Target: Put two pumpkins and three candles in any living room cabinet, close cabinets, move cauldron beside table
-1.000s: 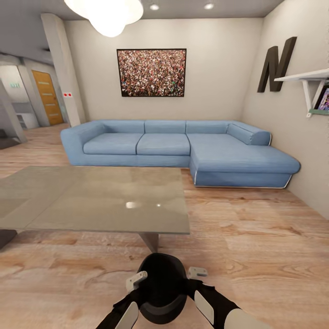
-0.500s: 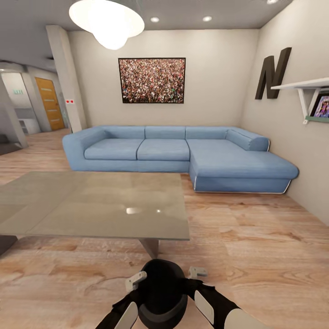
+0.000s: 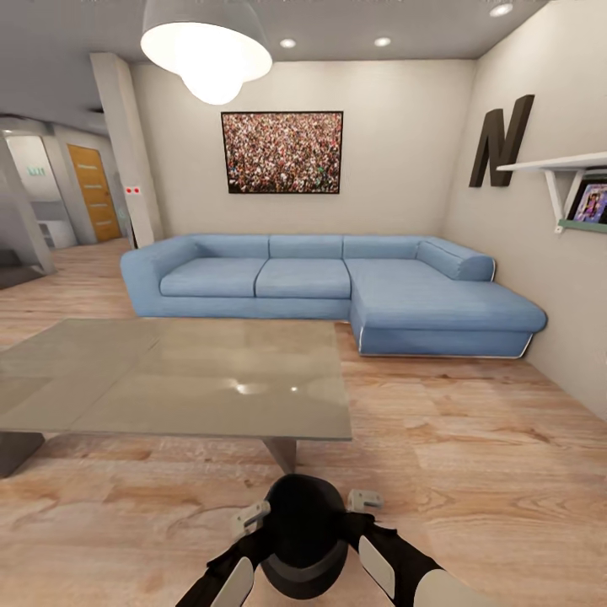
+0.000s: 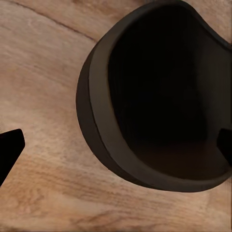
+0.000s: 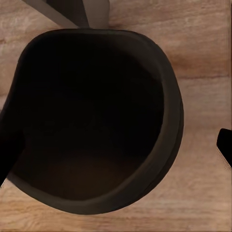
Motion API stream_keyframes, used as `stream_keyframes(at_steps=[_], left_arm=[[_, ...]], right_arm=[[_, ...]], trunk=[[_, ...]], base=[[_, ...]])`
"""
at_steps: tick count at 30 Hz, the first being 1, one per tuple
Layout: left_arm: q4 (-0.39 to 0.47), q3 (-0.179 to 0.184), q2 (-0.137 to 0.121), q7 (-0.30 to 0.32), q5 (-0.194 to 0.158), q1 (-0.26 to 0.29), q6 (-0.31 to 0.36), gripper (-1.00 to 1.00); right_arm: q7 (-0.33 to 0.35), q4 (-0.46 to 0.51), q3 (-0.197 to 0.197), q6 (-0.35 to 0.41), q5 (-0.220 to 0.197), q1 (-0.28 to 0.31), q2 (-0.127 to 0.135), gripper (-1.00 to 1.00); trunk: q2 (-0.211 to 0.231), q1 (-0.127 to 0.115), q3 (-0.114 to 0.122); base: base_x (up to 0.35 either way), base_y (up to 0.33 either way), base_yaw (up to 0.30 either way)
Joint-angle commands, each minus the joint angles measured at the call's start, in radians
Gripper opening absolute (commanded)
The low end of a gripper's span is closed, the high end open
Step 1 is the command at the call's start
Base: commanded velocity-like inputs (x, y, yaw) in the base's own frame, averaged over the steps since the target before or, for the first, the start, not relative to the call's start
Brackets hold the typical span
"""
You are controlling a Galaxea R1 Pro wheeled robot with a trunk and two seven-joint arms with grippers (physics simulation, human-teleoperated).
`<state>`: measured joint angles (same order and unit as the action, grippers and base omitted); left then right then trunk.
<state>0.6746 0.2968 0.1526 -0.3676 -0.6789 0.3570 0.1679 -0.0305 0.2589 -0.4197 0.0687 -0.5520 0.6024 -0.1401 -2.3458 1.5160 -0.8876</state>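
The black cauldron sits low in front of me between both arms, just short of the glass-topped table. My left gripper is at its left side and my right gripper at its right. In the left wrist view the left gripper is spread wide; one fingertip meets the cauldron and the other stands clear over the floor. The right gripper is equally wide, with one fingertip against the cauldron. The pumpkins, candles and cabinet are out of view.
A blue corner sofa stands beyond the table against the far wall. A wall shelf juts out at the right and a pendant lamp hangs overhead. Wood floor stretches right of the table. A passage with an orange door opens at the left.
The whole picture has slid down and the sofa looks slightly smaller, so the camera has moved. The cauldron stays between the two grippers as before.
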Motion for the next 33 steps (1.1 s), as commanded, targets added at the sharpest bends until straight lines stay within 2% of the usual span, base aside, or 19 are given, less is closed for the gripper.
stream_keyframes(at_steps=[1, 10, 17, 24, 30, 33], left_arm=[[0.002, 0.004, -0.001, -0.008, -0.007, 0.000, 0.002, 1.00], [-0.005, 0.003, -0.002, -0.008, -0.008, 0.000, 0.002, 1.00], [-0.006, 0.002, -0.005, -0.014, -0.010, 0.000, 0.002, 1.00], [-0.007, -0.001, -0.013, -0.020, -0.007, 0.000, 0.002, 1.00], [-0.008, -0.051, -0.034, -0.021, -0.007, 0.000, 0.005, 1.00], [-0.015, -0.068, -0.056, -0.021, -0.009, 0.000, 0.006, 1.00]], right_arm=[[-0.003, 0.001, -0.006, 0.000, -0.005, 0.000, 0.001, 1.00], [-0.003, 0.002, -0.005, -0.009, -0.003, 0.000, 0.001, 1.00], [-0.004, 0.002, -0.005, -0.012, -0.005, 0.000, 0.001, 1.00], [-0.006, 0.002, -0.004, -0.012, -0.004, 0.000, 0.001, 1.00], [-0.005, 0.002, -0.004, -0.012, -0.004, 0.000, 0.001, 1.00], [-0.005, 0.002, -0.004, -0.013, -0.003, 0.000, 0.001, 1.00]], trunk=[[0.007, -0.004, 0.002], [0.070, -0.039, 0.030], [0.119, -0.065, 0.052], [0.168, -0.092, 0.074], [0.210, -0.115, 0.093], [0.231, -0.127, 0.102]], base=[[-0.007, 0.003, 0.000], [-0.010, 0.003, 0.000], [-0.217, 0.111, 0.000], [-0.053, 0.024, 0.000], [-0.004, 0.002, 0.000], [0.000, 0.000, 0.000]])
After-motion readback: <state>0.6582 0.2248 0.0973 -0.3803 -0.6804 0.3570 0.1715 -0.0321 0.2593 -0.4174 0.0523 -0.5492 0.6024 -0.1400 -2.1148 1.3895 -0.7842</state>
